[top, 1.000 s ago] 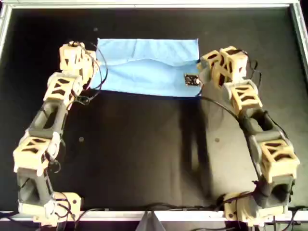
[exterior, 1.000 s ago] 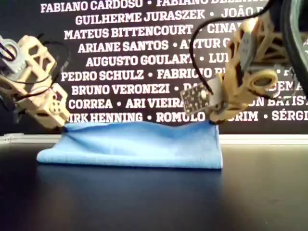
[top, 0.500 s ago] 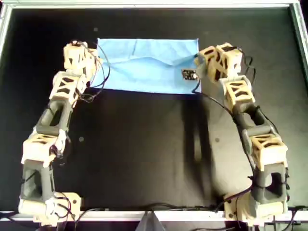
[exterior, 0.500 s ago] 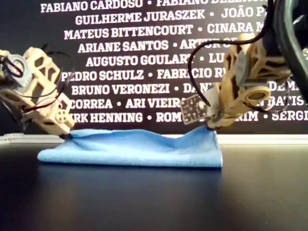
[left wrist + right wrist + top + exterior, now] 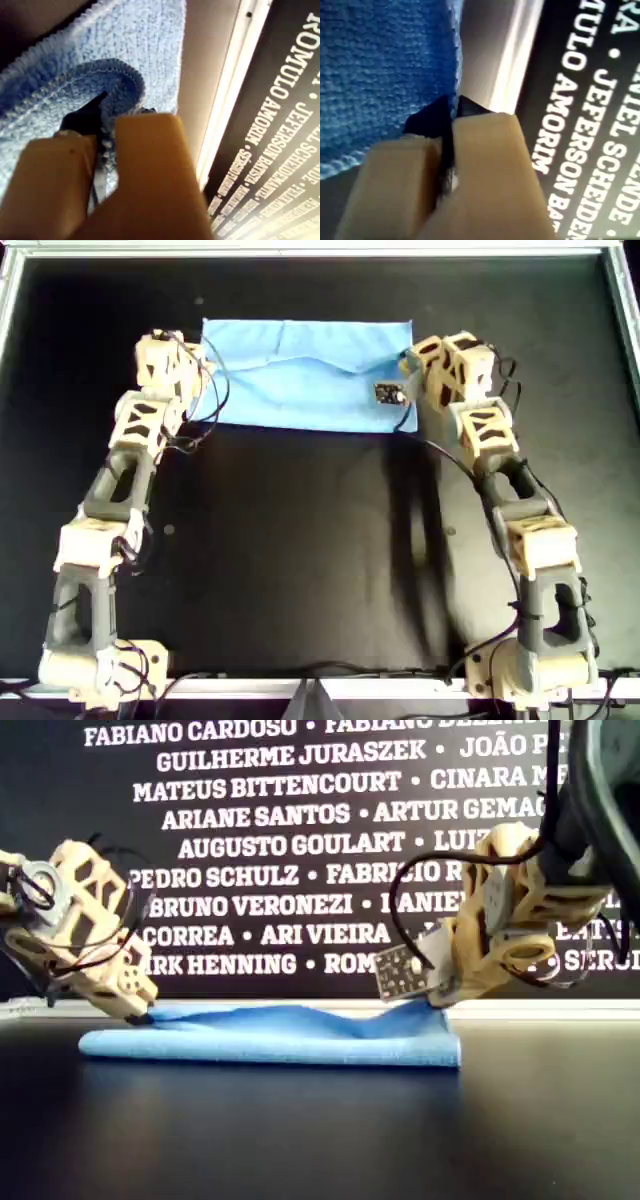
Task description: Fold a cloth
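Clamped with my first pincer [image 5: 102, 127] on a curled-over edge of the cloth [image 5: 300, 375], fabric bunched between the tips. Pressed together likewise with my second pincer [image 5: 447, 131] on another edge of it. From overhead: cloth in a folded band on the black surface [image 5: 300, 560], far end, one arm at each short side, tips touching its corners.

Black tabletop [image 5: 300, 560], metal edge rail [image 5: 300, 250], black name-printed wall banner [image 5: 300, 820]

Plain sky-blue cloth [image 5: 305, 375] on a black table [image 5: 300, 560]; tan arms, white-lettered black wall [image 5: 300, 820].
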Available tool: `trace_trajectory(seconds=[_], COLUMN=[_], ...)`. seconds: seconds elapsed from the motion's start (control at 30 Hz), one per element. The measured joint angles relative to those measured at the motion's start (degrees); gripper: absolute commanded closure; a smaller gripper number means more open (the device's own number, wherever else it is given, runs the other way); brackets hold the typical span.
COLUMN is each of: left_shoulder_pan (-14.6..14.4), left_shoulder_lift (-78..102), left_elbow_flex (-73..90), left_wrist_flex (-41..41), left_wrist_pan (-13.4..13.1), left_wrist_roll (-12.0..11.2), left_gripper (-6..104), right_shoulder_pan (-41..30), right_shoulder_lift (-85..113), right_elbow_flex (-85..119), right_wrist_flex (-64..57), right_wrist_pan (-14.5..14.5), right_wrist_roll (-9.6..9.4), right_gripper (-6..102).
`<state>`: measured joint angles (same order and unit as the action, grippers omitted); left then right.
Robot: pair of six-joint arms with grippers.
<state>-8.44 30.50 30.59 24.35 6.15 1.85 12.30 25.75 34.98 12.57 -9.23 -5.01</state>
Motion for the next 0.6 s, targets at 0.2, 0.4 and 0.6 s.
trace_trajectory(seconds=[0.2, 0.4, 0.6], left_shoulder_pan=[0.09, 0.09, 0.09], left_shoulder_lift=[-0.53, -3.34, -5.19], left_elbow_flex=[-4.39, -7.03, -7.03], left_wrist_flex=[0.00, 0.00, 0.00], left_wrist_pan=[0.00, -0.09, -0.09], left_wrist_roll=[0.00, 0.00, 0.00], left_gripper=[94, 93, 77], right_shoulder_pan=[0.00, 0.00, 0.00], right_shoulder_lift=[-1.23, -1.32, -2.29], right_elbow_flex=[-4.57, -4.92, -5.01], right_wrist_flex=[0.00, 0.00, -1.67], right_wrist_pan=[0.00, 0.00, 0.00], right_wrist_roll=[0.00, 0.00, 0.00], right_gripper=[96, 95, 85])
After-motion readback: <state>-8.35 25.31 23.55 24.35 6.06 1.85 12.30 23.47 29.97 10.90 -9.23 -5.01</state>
